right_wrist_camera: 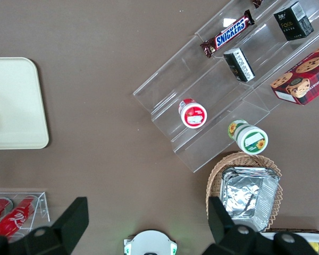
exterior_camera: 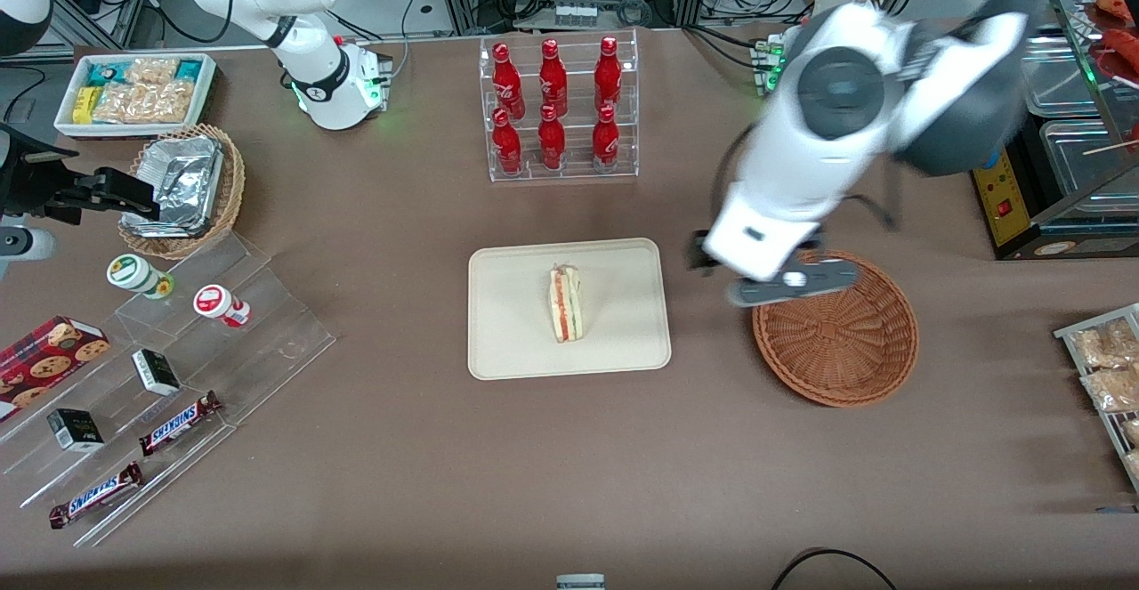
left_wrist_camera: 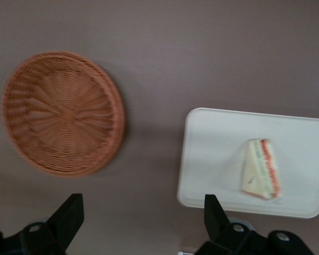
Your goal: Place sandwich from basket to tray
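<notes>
Sandwich on the tray, basket empty: the transfer looks done.

The sandwich (exterior_camera: 566, 304) lies on its side near the middle of the cream tray (exterior_camera: 507, 350), its red and green filling edge showing, and nothing touches it. The reddish-brown basket (exterior_camera: 836, 341) sits on the worktop (exterior_camera: 569, 483) beside the tray, toward the working arm's end, and the wrist view shows its woven floor bare. The left arm's end effector (left_wrist_camera: 143, 218) hangs in the air above the strip of worktop between basket and tray, its fingers (left_wrist_camera: 69, 215) spread wide apart and holding nothing. Judged from this, the placing itself is done; all that seems left is for the arm to draw clear of the tray and basket.
</notes>
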You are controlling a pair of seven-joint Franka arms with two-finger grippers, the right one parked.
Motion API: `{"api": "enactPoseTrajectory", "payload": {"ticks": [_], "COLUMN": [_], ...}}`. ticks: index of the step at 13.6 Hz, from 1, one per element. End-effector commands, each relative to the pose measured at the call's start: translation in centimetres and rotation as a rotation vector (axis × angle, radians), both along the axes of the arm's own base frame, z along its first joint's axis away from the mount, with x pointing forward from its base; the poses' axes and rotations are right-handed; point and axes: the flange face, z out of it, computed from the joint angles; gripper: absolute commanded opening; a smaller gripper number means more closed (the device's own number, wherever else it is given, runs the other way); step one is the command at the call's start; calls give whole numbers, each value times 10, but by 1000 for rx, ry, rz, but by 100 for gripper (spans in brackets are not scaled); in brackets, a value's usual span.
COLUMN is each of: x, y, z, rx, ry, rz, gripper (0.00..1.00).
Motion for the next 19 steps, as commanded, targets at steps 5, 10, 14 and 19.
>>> {"api": "enactPoseTrajectory", "payload": {"ticks": [5, 10, 14, 19], "x": [-46, -65, -75, -33], "y": [124, 180, 205, 197], "z": [40, 64, 79, 87], "rx": [30, 5, -14, -79], "ry": [24, 2, -11, 13], "rz": [-160, -195, -199, -199], "gripper": [100, 100, 100, 100]}}
